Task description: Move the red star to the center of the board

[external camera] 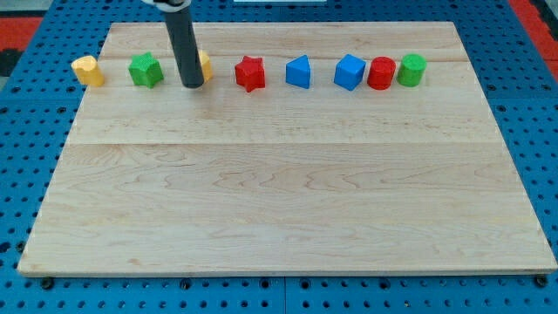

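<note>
The red star [250,73] lies near the view's top, left of the middle, in a row of blocks on the wooden board [288,192]. My tip [192,85] stands to the star's left, apart from it by a short gap. The rod hides most of a yellow block [206,64] right behind it. A green star [146,70] lies just left of my tip.
The same row holds a yellow block [88,70] at the far left, then right of the star a blue block [298,72], a blue cube [350,71], a red cylinder [381,73] and a green cylinder [411,70]. Blue pegboard surrounds the board.
</note>
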Robot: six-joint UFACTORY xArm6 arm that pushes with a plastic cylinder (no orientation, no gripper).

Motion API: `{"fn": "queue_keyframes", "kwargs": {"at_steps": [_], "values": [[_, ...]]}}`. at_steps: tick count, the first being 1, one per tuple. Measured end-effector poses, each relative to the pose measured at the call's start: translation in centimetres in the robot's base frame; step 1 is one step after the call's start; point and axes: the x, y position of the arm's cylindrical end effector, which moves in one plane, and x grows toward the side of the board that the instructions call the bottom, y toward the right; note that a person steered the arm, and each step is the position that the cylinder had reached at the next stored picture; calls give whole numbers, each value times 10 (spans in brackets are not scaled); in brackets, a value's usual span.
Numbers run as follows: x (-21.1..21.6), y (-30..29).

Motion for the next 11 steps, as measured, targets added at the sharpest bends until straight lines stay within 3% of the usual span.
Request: {"fn": "queue_keyframes", "kwargs": {"at_steps": [1,3,5,7,9,10,11], "values": [[-33,1],[44,11],[-26,28],[-33,36],[-49,146],[-47,161],[-46,113]]}}
